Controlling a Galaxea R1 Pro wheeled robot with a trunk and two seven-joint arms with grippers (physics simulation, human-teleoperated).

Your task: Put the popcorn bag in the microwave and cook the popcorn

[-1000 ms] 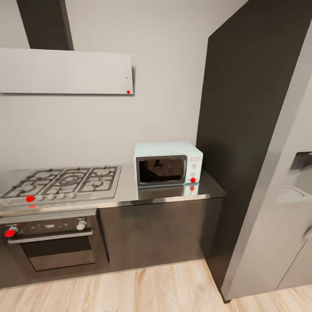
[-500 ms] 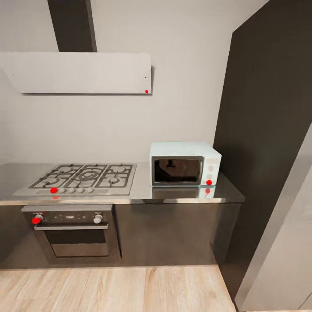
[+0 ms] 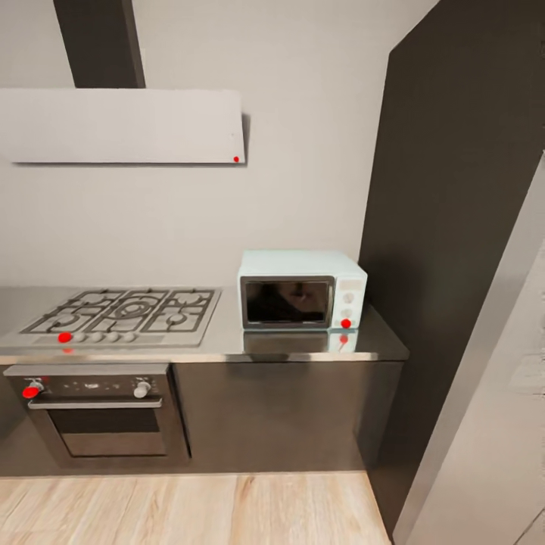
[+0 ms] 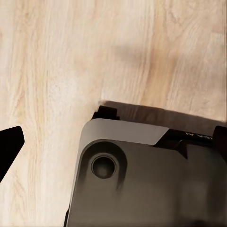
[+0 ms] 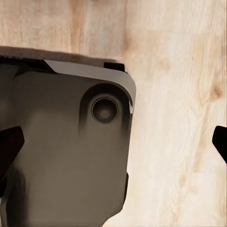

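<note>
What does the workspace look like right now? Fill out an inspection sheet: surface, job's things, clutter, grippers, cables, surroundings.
Surface: grey countertop with a steel-coloured front edge, reflective, bearing the gas hob and the microwave.
Job's things: microwave at the countertop's right end, door shut, dark glass; a red dot by its lower knob. Popcorn bag: nothing seen.
Clutter: nothing seen.
Grippers: left and right wrist views look down at the wood floor and the robot's dark base; fingertips sit at the picture edges with nothing between them.
Cables: none seen.
Surroundings: oven under the hob, range hood above, tall black cabinet to the right.
</note>
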